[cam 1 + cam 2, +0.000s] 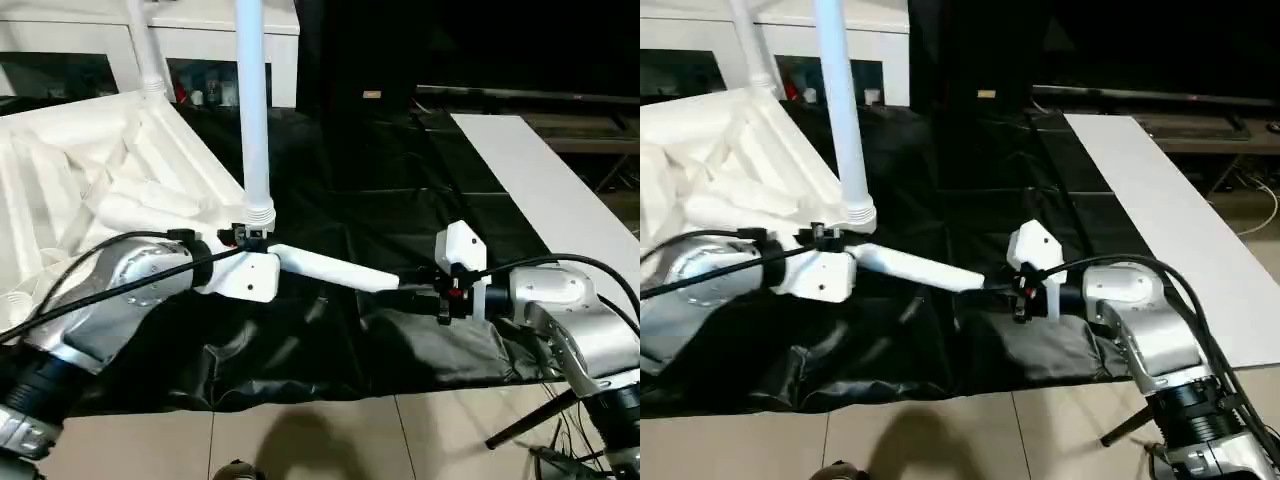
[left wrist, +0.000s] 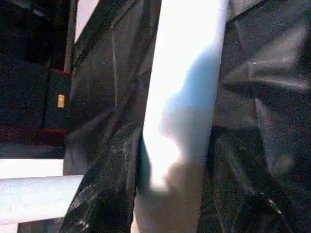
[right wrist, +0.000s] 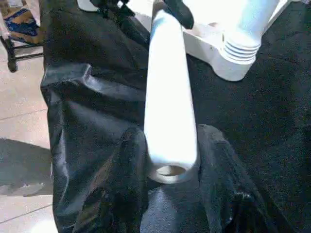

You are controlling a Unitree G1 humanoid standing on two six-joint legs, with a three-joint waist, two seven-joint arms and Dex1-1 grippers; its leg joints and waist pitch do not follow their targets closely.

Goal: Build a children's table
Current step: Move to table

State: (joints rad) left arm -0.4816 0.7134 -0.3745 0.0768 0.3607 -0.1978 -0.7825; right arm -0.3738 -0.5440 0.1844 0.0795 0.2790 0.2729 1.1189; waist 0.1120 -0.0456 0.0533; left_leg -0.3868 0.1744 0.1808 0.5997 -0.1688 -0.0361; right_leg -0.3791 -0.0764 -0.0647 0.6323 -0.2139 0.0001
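Right now both grippers share one loose leg (image 1: 325, 266), which lies nearly level above the black sheet (image 1: 330, 190), its long axis running across the robot from one hand to the other. The right gripper (image 1: 428, 288) holds the leg's narrow open end: in its wrist view its two black fingers (image 3: 124, 165) sit closed against either side of the tube. The left gripper (image 1: 245, 240) is at the other end; its wrist view has a white tube close up, with dark shapes beside it that may be fingers or sheet, so I cannot tell how it is set.

Just beyond the left gripper stands a fitted leg (image 1: 252, 110), upright in a ribbed collar at the near corner of the table top (image 1: 80, 170), which lies underside up on the robot's left. A second fitted leg (image 1: 145, 45) rises at the far corner. Well off to the right lies a long flat white board (image 1: 540, 190).

The move likely turns on swinging the held leg from level to upright over a free socket; the left arm is nearer the top.
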